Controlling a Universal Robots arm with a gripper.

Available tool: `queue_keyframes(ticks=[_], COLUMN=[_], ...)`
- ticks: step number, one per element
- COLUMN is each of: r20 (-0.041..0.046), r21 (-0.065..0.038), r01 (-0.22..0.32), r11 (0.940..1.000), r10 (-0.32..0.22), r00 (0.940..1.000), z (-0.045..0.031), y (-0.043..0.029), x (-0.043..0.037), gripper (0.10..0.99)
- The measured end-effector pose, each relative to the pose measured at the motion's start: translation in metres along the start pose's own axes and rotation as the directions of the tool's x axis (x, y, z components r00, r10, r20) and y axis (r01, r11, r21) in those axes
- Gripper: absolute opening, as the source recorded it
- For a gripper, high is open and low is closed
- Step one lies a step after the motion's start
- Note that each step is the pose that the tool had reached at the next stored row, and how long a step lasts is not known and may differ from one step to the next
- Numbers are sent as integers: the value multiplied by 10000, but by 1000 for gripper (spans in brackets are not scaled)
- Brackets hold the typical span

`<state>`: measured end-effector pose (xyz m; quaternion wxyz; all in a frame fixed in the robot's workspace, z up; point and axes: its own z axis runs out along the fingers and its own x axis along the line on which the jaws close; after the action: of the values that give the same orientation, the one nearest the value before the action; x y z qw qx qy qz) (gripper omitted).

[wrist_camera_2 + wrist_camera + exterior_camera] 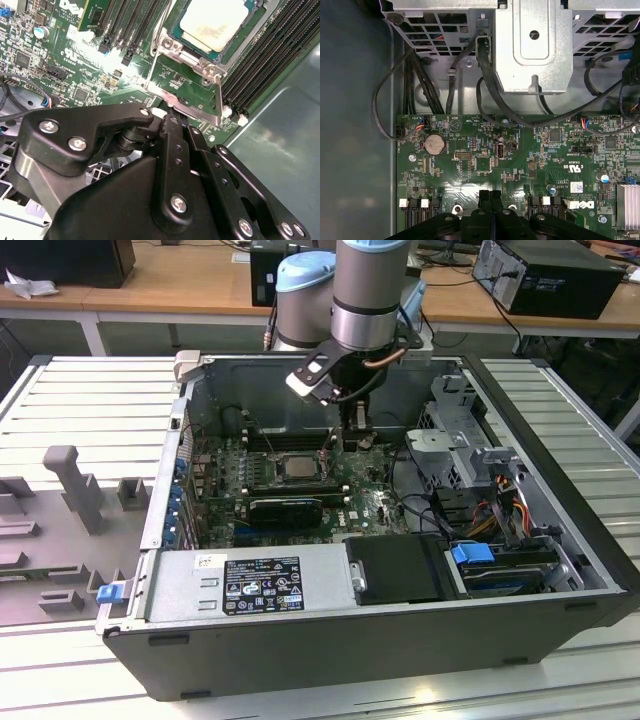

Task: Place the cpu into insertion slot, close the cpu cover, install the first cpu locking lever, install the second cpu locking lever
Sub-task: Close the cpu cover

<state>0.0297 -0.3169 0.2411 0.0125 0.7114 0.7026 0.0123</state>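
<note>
You have the black two-finger gripper [171,119] down inside the open dark grey computer case [400,645]. Its fingers [484,199] are clenched against each other with nothing between them. The small square cpu with the pale silver top [212,22] sits in the square dark-framed insertion slot [274,472] on the green motherboard [485,150]. The dull silver cpu cover frame [202,62] stands open beside the cpu, whose top lies uncovered. In the second wrist view the fingertips are at the cover's near edge, just beside the thin bent metal locking lever [220,97]. They may be touching it, but you can't tell from this angle. The long black memory slots [255,75] run alongside the socket. In the exterior view the arm comes in from the case's far side, with the gripper [355,420] just beyond the cpu [297,466].
</note>
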Motion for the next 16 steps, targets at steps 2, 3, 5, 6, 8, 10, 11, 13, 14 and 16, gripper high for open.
queue_keyframes(ticks=[2,3,5,6,8,10,11,13,14,16], r20=[0,0,0,-1,0,0,-1,-1,0,-1], r21=[0,0,0,0,0,0,0,0,0,0], r01=[0,-1,-1,-1,0,0,0,-1,0,0], r11=[10000,10000,10000,10000,10000,10000,10000,10000,10000,10000], r10=[0,1,1,1,0,0,0,1,0,0], r00=[10000,10000,10000,10000,10000,10000,10000,10000,10000,10000], z=[0,0,0,0,-1,-1,-1,-2,-2,-2], y=[-4,-8,-12,-17,-23,-29,-35,-51,-56,-66], x=[0,0,0,0,0,0,0,-1,-1,-1], gripper=[110,110,110,110,110,110,110,110,110,110])
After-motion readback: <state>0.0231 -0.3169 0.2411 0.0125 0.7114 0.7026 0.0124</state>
